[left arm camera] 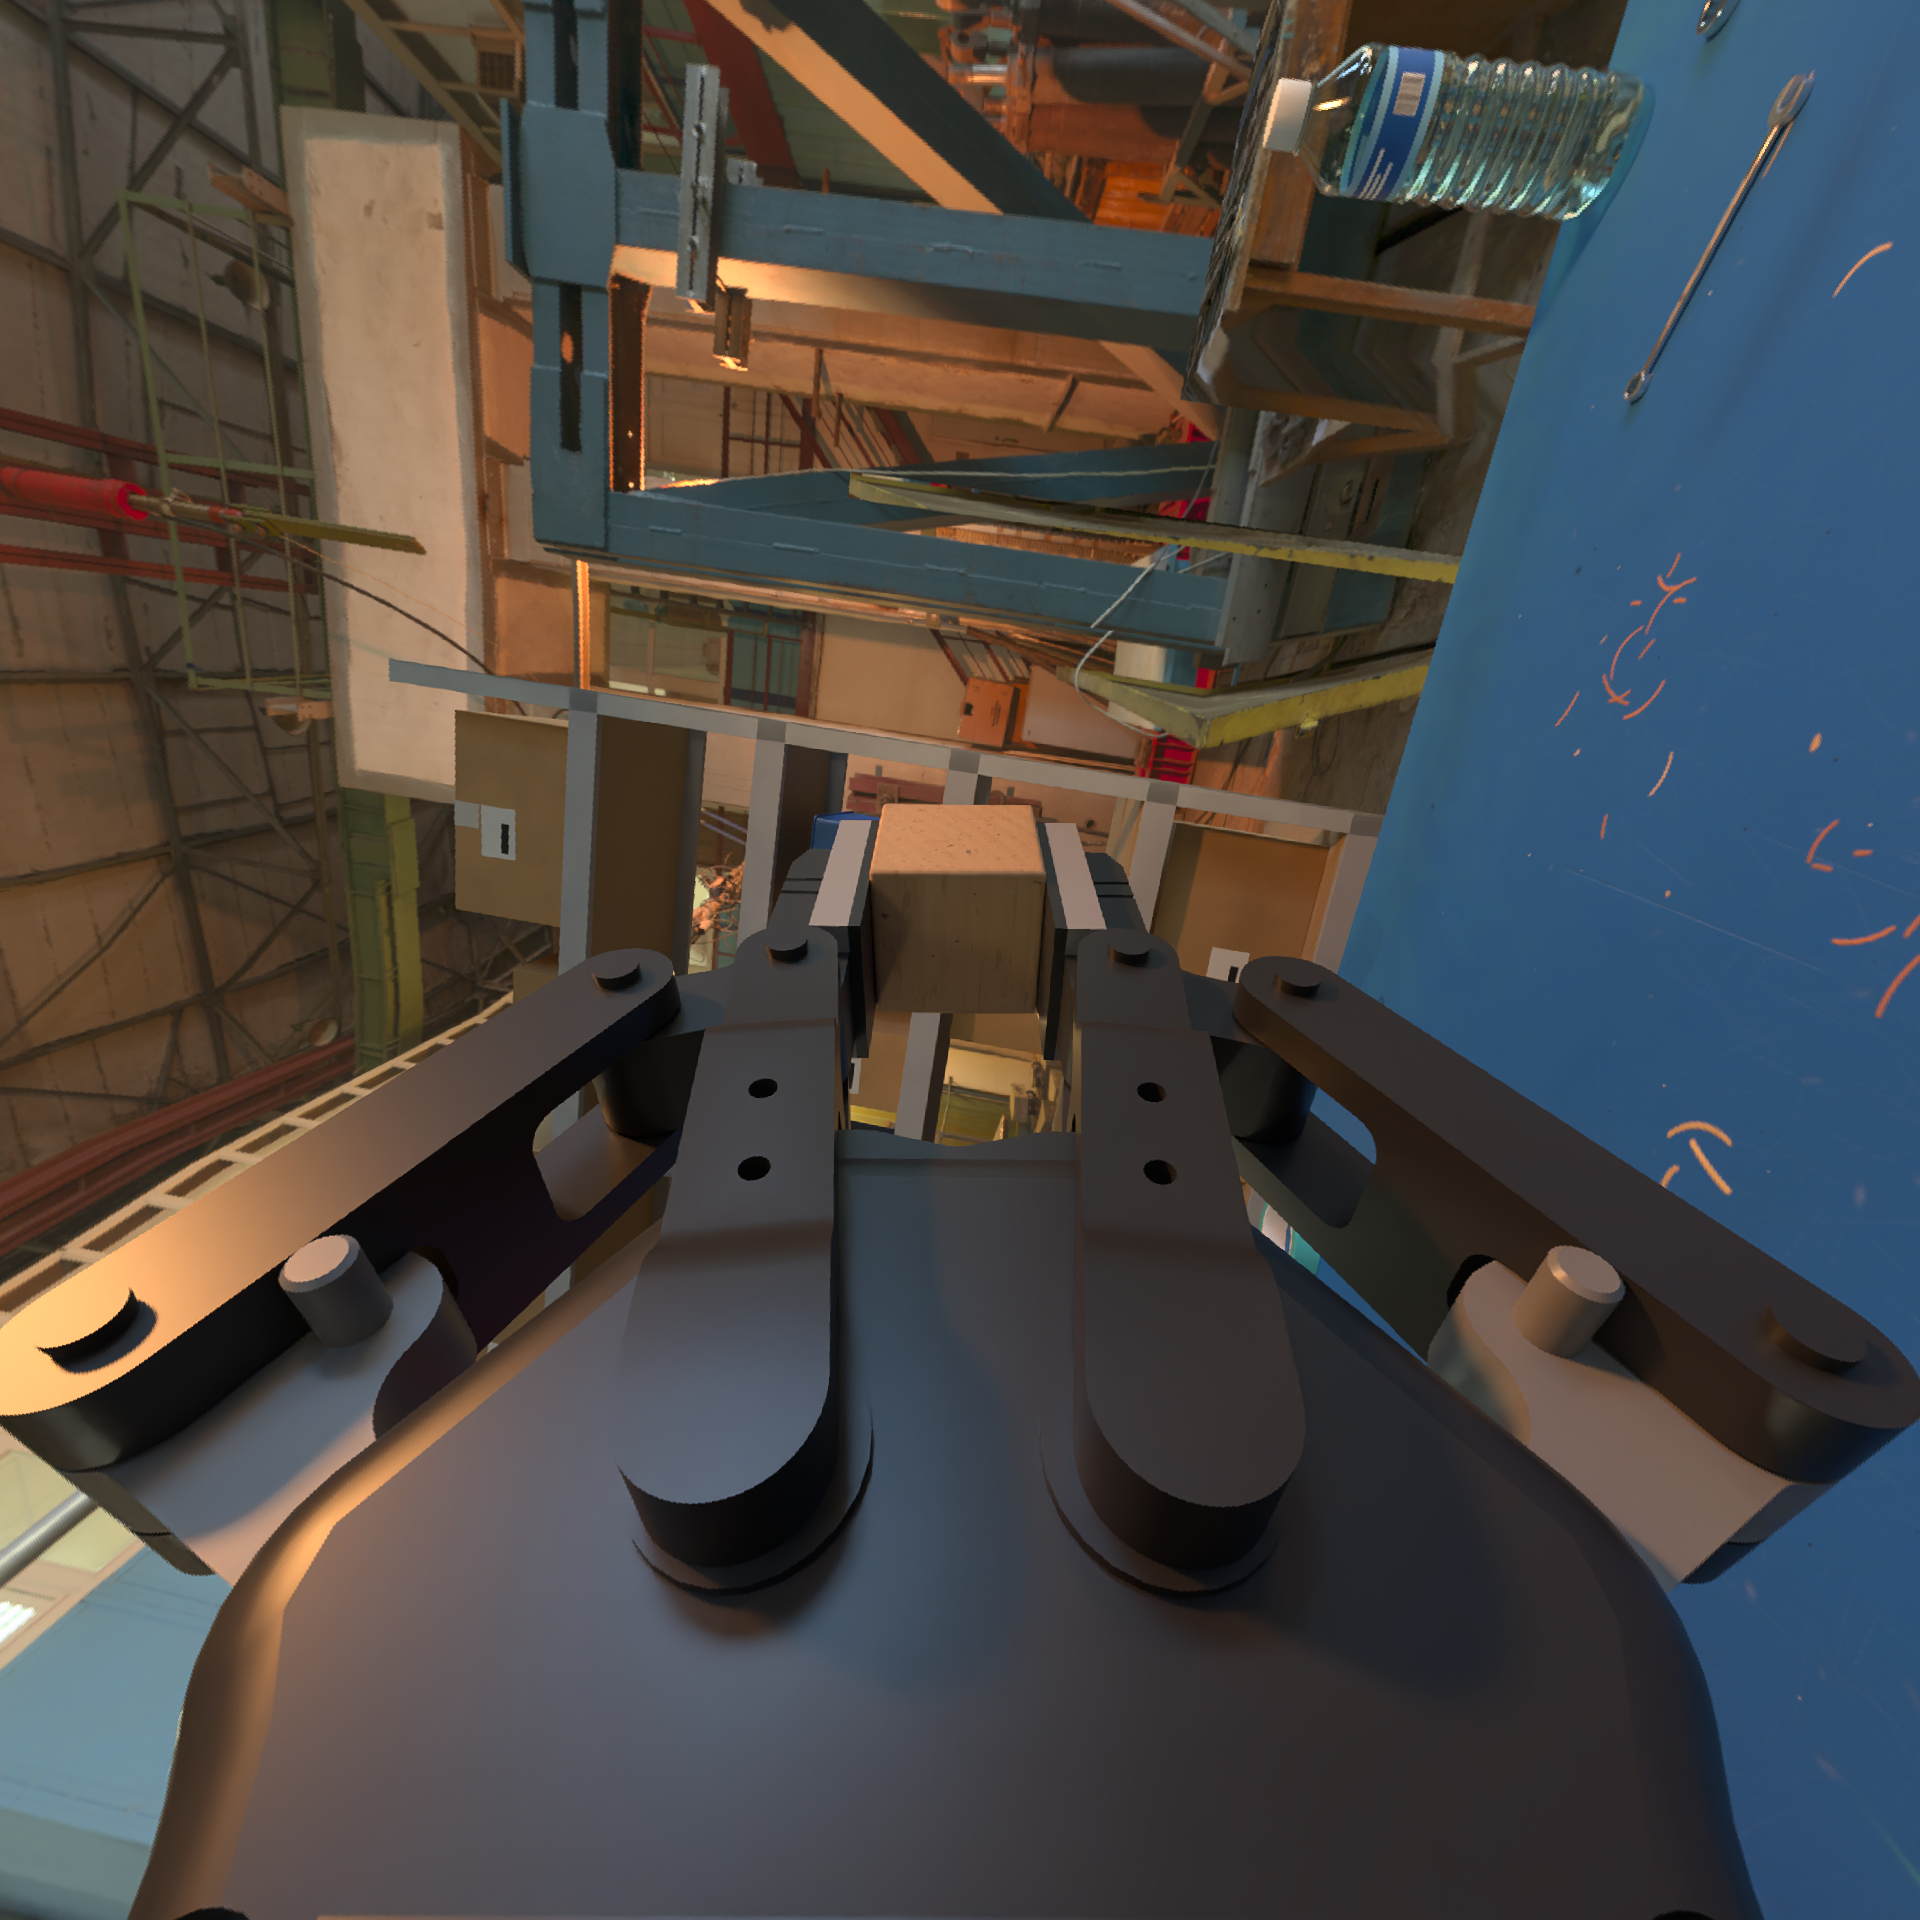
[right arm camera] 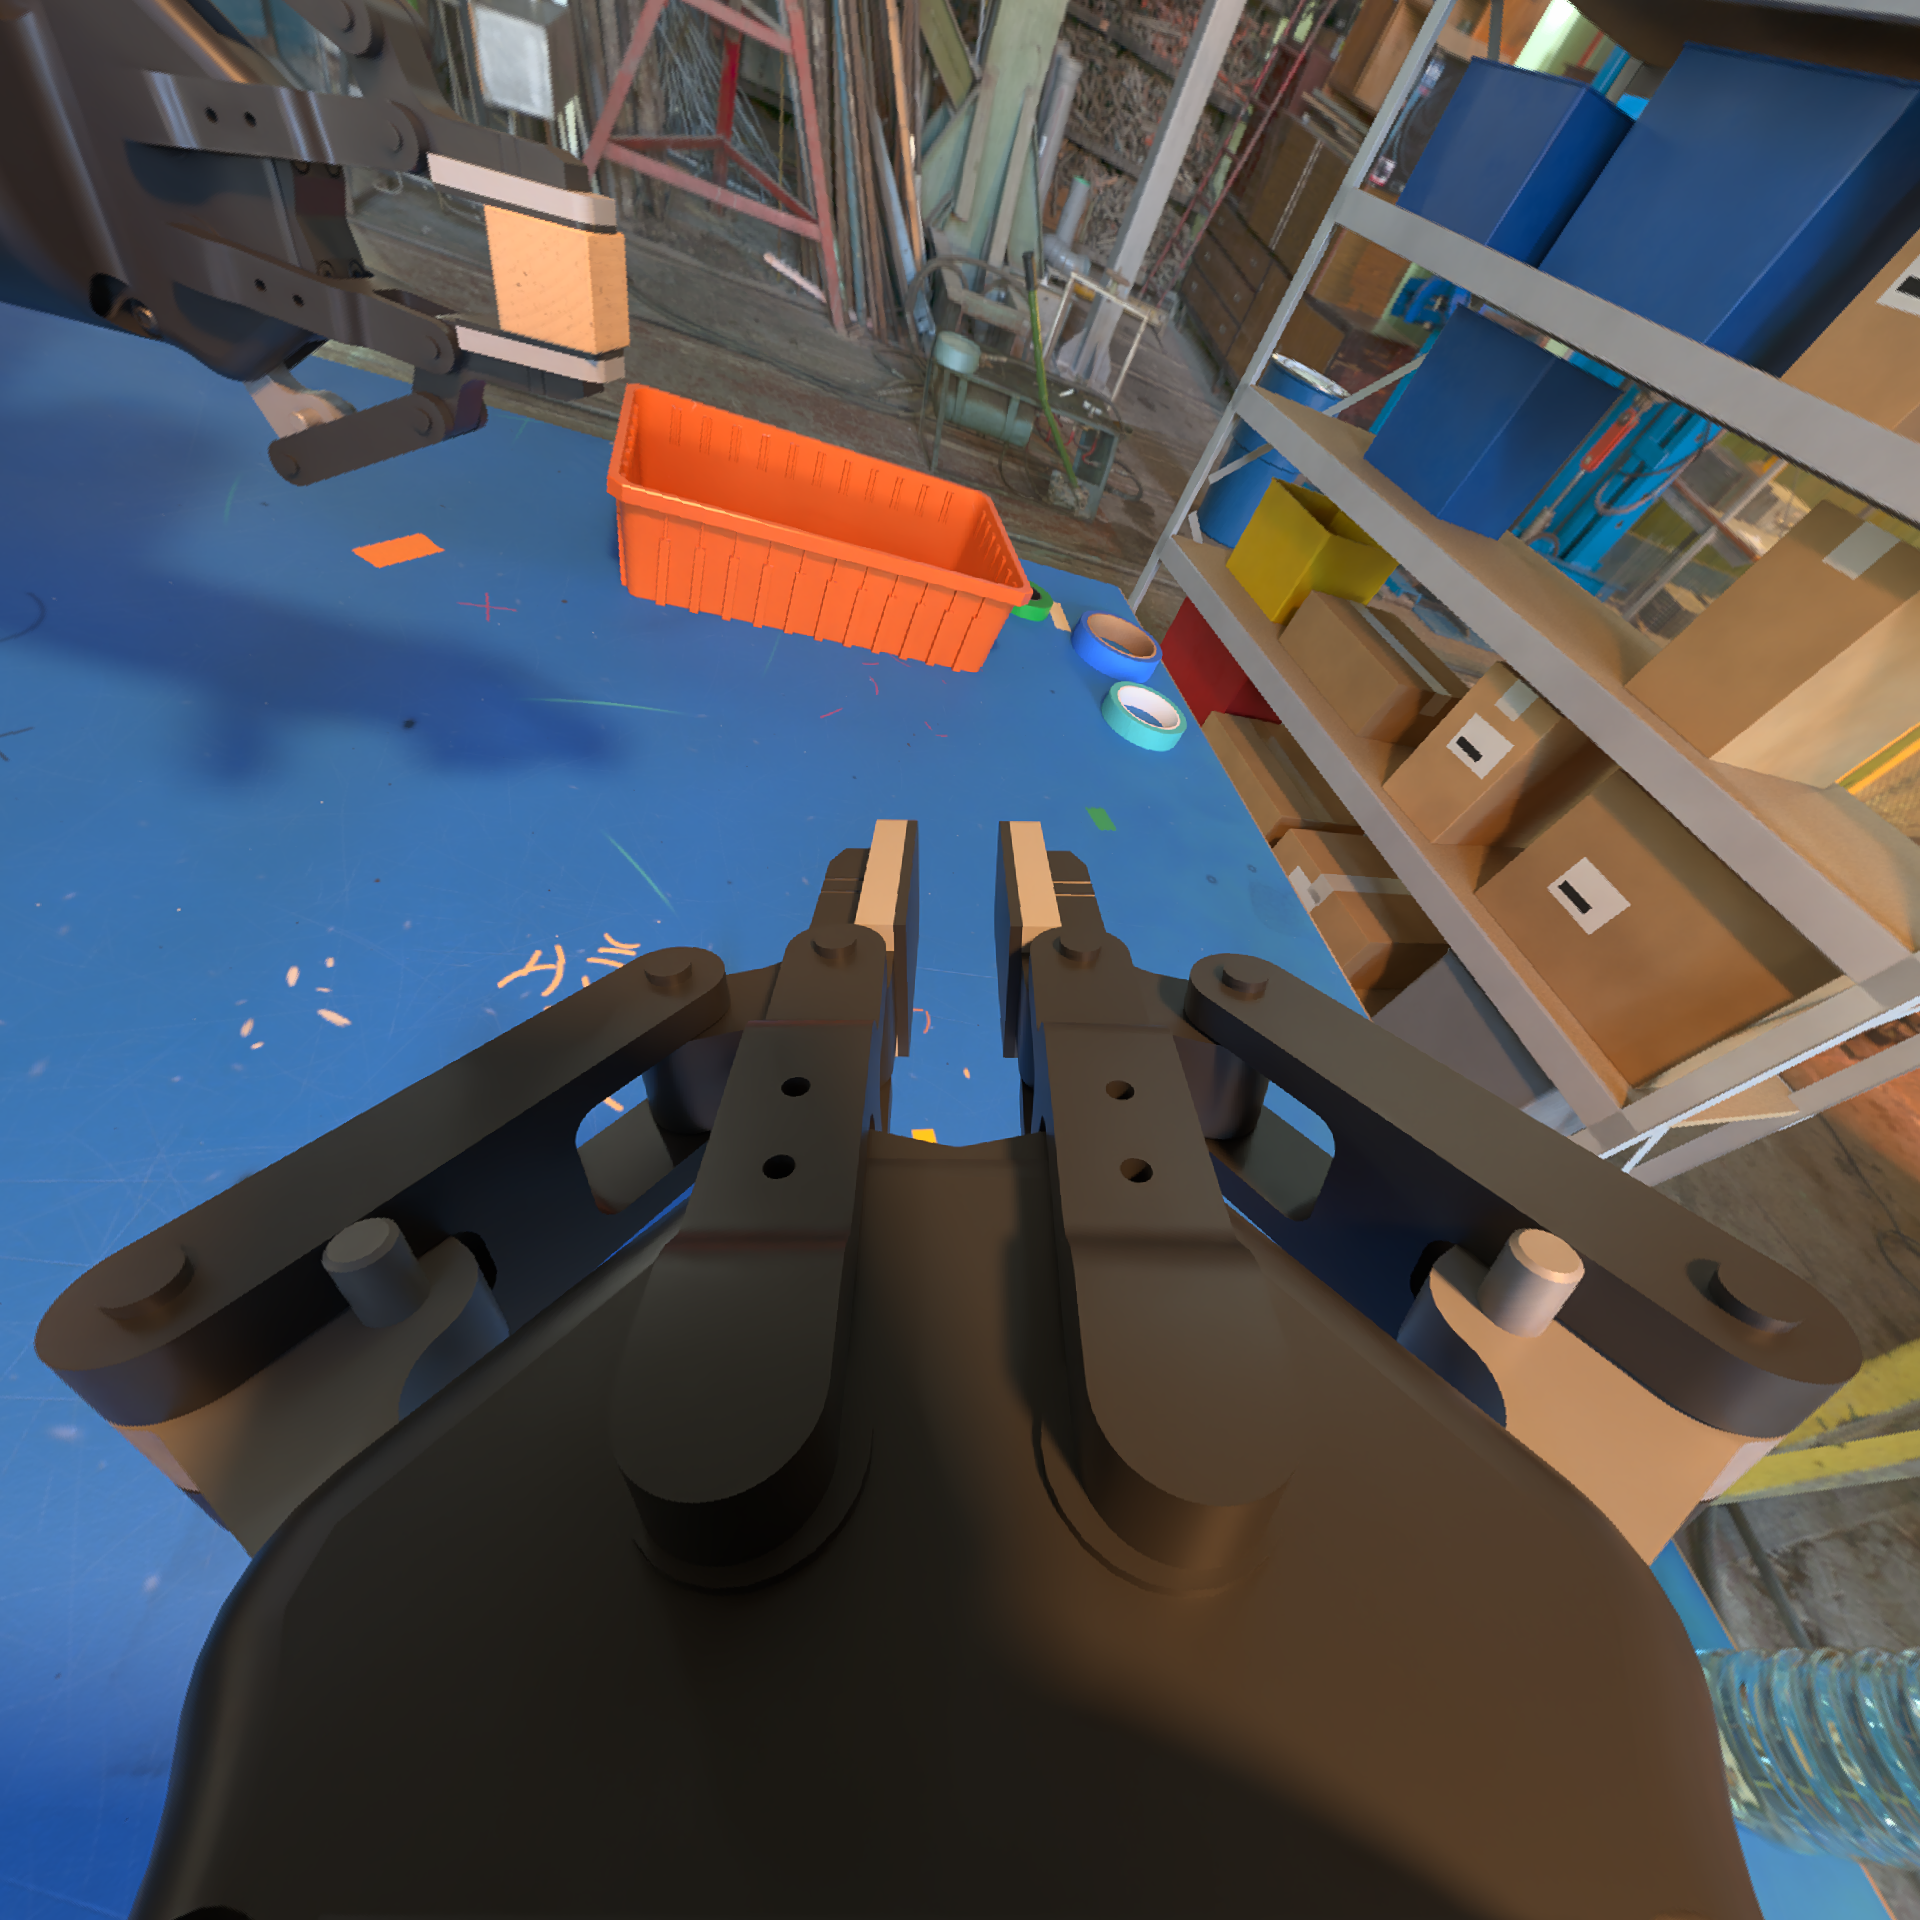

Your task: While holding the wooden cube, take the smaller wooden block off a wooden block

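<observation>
My left gripper (left arm camera: 956, 831) is shut on a light wooden cube (left arm camera: 956, 909), held between its pads in the air beside the blue table (left arm camera: 1683, 1039). The right wrist view shows that gripper (right arm camera: 551, 275) and the cube (right arm camera: 556, 275) at the upper left, above the table. My right gripper (right arm camera: 958, 842) hangs over the blue table (right arm camera: 416, 831), its jaws a narrow gap apart with nothing between them. No other wooden block shows in either view.
An orange bin (right arm camera: 810, 582) stands at the table's far side, with a blue tape roll (right arm camera: 1114, 644) and a teal one (right arm camera: 1143, 715) to its right. Metal shelving with cardboard boxes (right arm camera: 1558, 883) runs along the right. A water bottle (left arm camera: 1475, 130) and a wrench (left arm camera: 1714, 239) lie on the table.
</observation>
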Tool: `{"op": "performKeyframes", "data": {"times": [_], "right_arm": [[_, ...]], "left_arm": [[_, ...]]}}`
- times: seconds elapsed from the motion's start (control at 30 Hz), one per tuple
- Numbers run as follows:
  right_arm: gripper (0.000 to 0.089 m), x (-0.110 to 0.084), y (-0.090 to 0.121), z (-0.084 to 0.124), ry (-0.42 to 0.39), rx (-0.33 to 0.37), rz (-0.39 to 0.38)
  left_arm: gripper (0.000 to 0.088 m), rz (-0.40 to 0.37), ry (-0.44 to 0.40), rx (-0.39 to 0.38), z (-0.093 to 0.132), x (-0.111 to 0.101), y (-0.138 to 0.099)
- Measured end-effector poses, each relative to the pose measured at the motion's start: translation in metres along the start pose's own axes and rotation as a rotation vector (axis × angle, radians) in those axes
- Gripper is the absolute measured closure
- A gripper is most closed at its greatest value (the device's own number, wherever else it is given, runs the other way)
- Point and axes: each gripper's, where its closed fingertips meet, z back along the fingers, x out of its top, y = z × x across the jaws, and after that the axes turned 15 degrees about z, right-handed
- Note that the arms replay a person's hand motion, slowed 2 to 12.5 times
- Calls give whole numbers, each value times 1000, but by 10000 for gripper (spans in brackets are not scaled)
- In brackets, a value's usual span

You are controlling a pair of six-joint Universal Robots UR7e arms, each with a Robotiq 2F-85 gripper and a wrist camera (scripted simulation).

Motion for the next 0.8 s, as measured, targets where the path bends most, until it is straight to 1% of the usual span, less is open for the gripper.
{"op": "performKeyframes", "data": {"times": [0.43, 0.8], "right_arm": [[759, -8, -9, -7, 23, -26, -75], [759, -15, -13, -15, 54, -30, -111]], "left_arm": [[632, 53, -51, 7, 7, 5, 9], [632, 104, -76, 12, 12, 5, 17]]}}
